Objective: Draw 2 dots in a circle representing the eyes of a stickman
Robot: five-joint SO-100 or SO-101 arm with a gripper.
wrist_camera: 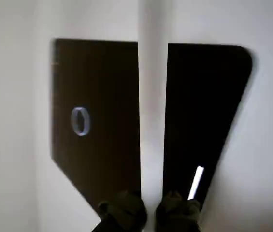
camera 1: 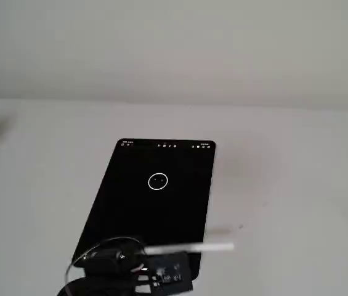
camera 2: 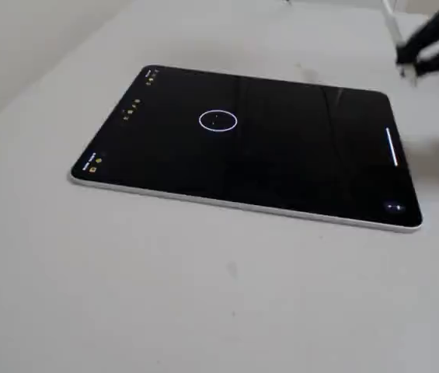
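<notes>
A black tablet (camera 1: 130, 209) lies on the white table. Its screen shows the circle (camera 1: 157, 180), a thin white ring, with the dots (camera 1: 157, 180) as two faint specks inside. The circle (camera 2: 218, 120) also appears in the other fixed view, and in the wrist view the circle (wrist_camera: 80, 121) is blurred with no dots discernible. My gripper (wrist_camera: 148, 215) is shut on a white stylus (wrist_camera: 153, 96). In a fixed view the gripper (camera 1: 133, 265) hovers over the tablet's near end, well away from the ring, and the stylus (camera 1: 189, 248) points right.
Small toolbar icons (camera 1: 167, 145) line the tablet's far edge. A white streak (camera 2: 392, 146) glows on the screen near its other end. Bare white table (camera 1: 284, 185) surrounds the tablet, with a pale wall behind.
</notes>
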